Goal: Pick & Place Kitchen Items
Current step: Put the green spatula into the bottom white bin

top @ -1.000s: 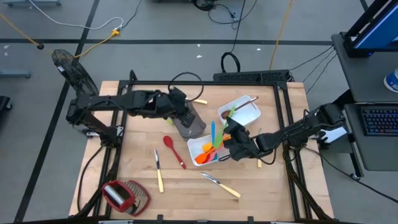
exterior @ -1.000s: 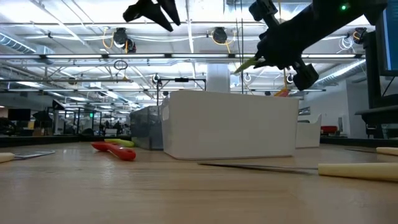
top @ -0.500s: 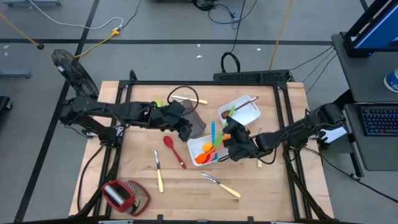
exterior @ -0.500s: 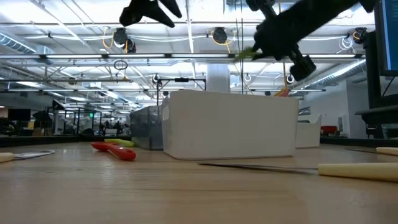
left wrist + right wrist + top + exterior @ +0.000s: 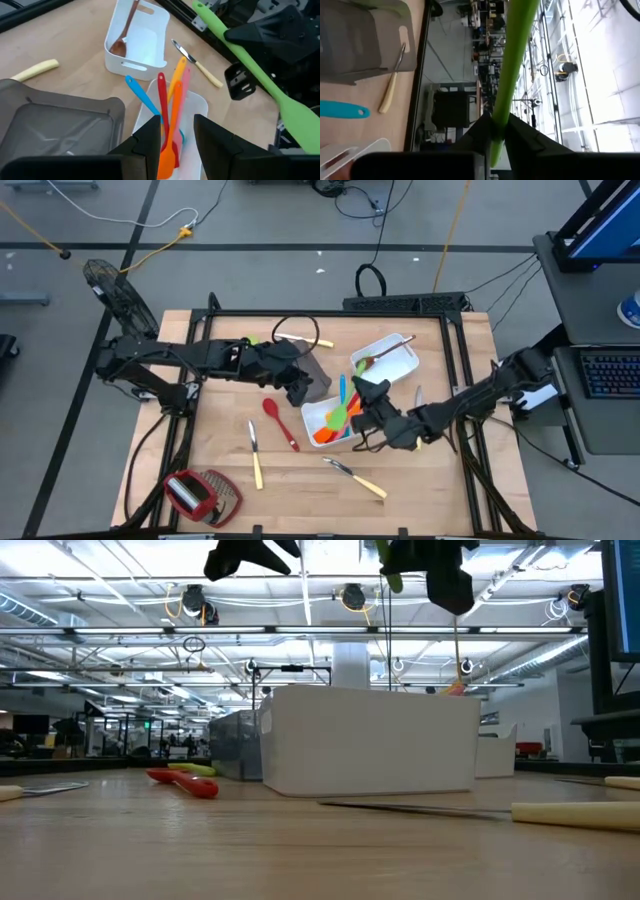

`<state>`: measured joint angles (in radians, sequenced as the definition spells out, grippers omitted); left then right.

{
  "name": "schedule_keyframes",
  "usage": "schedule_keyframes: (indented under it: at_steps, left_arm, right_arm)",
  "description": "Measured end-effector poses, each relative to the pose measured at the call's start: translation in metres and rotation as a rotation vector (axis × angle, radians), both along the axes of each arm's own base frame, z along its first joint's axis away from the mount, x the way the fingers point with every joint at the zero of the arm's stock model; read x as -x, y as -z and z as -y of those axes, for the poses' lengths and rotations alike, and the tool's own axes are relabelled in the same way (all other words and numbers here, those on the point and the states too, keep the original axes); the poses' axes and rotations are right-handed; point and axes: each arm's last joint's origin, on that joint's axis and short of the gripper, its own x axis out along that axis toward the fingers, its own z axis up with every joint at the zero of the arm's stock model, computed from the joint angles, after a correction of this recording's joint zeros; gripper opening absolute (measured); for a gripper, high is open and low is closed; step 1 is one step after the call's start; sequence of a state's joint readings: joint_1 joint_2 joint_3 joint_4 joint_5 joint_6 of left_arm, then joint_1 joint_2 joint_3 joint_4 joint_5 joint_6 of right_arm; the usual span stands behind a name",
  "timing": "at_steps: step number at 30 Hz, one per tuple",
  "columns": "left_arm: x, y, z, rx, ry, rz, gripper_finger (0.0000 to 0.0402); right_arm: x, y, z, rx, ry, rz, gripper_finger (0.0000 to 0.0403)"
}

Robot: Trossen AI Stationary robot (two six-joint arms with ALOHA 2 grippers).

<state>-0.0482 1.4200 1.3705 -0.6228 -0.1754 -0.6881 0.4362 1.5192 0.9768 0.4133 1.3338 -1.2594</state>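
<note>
Pale wooden table (image 5: 210, 430) on a grey floor, cables beyond its far edge. Left gripper (image 5: 300, 392) raised mid-table over the grey tray (image 5: 312, 376), jaws part open, empty. Right gripper (image 5: 368, 402) lifted beside the white tray (image 5: 318, 418), jaws clamped on the green spatula (image 5: 250, 62).

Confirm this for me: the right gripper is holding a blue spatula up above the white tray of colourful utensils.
Wrong on the colour. The right gripper is shut on a green spatula, not a blue one; the left wrist view shows it plainly. It is held up above the white tray of colourful utensils, as you said. A blue utensil lies in that tray.
</note>
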Motion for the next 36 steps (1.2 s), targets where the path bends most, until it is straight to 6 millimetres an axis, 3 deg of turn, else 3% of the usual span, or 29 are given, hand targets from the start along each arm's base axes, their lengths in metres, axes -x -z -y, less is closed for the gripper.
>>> schedule_keyframes:
  at_steps: [11, 26, 31, 34, 36]
  left_arm:
    - [0.0, -0.001, 0.0, -0.017, 0.017, 0.004, 0.012]
    - [0.0, -0.001, 0.005, 0.003, 0.069, 0.002, 0.012]
    - [0.0, -0.001, 0.005, 0.004, 0.069, 0.003, 0.012]
    - [0.0, -0.001, 0.005, 0.009, 0.066, 0.003, 0.012]
    - [0.0, -0.001, 0.005, 0.012, 0.064, 0.005, 0.012]
  right_arm:
    - [-0.002, 0.018, -0.012, 0.054, -0.052, -0.122, 0.0033]
    - [-0.011, -0.013, -0.02, -0.042, -0.103, -0.015, 0.0021]
    - [-0.008, -0.017, -0.011, -0.087, -0.091, -0.057, 0.002]
    - [-0.003, -0.021, -0.004, -0.198, -0.148, -0.114, 0.002]
    - [-0.001, -0.031, 0.0, -0.365, -0.212, -0.137, 0.002]
